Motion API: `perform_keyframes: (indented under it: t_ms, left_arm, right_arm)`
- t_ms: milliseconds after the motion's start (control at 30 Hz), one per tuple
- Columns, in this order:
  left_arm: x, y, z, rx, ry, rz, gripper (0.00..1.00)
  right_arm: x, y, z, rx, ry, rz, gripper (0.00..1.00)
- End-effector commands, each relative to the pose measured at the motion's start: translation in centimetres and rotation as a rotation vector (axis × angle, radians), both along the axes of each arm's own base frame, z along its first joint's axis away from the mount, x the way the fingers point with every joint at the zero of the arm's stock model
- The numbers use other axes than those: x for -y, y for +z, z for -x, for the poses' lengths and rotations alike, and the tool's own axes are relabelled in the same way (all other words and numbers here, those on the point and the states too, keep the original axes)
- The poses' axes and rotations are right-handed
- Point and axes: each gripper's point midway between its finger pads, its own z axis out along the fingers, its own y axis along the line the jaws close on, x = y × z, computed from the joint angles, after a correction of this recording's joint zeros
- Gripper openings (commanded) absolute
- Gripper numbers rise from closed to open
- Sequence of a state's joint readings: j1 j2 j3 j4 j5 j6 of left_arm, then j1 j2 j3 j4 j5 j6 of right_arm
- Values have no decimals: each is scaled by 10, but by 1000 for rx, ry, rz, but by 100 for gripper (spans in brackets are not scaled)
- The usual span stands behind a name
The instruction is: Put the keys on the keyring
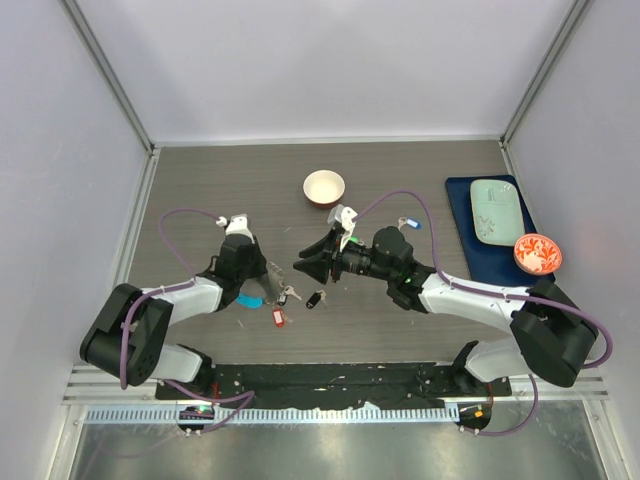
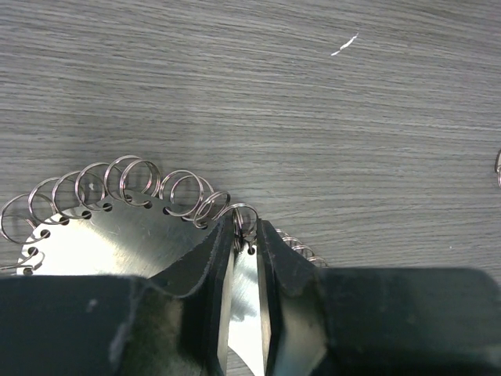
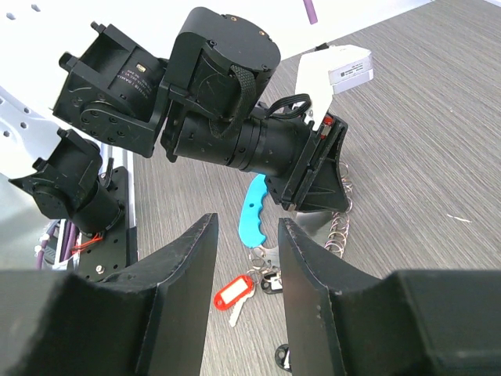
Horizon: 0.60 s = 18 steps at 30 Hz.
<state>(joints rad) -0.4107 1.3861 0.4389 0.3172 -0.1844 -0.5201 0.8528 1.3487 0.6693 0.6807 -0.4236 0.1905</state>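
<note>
Wood-grain table (image 1: pixel 200 190). Far side: small white bowl (image 1: pixel 324 187). Right: navy mat (image 1: pixel 462 215) w/ pale green plate (image 1: pixel 497 210), red patterned bowl (image 1: pixel 537 253) at its near corner. Left claw (image 2: pixel 245 233) is around the rim of the keyring (image 2: pixel 102 239), a shiny metal plate edged w/ wire loops and a blue grip. Right claw (image 3: pixel 246 223) hovers just right of it, jaws apart. Red-tagged key (image 1: pixel 278 318) and black-tagged key (image 1: pixel 315 298) lie beside keyring; blue-tagged key (image 1: pixel 407 222) is well apart, near mat

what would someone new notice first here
The left gripper is at the rim of the keyring, not yet closed on it; the keyring is a shiny metal plate edged with small wire rings, left of centre on the table. The right gripper faces it with jaws open and empty. Beside the plate lie its bright-blue handle and a red-tagged key.
</note>
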Motion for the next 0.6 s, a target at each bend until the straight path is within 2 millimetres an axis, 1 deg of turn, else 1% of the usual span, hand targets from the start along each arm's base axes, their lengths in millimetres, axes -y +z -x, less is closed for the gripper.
perform_keyframes:
  t_ms: [0, 167, 400, 567]
  left_arm:
    - [-6, 10, -6, 42, 35, -3, 20]
    - [-7, 9, -5, 36, 46, 0, 15]
    - [-9, 8, -2, 27, 50, -5, 17]
    - [-9, 6, -1, 22, 48, -10, 15]
  right_arm:
    - [-3, 12, 0, 31, 14, -36, 43]
    - [-3, 12, 0, 31, 15, -36, 43]
    - [-4, 12, 1, 32, 18, -36, 43]
    - [-4, 11, 1, 29, 18, -36, 43]
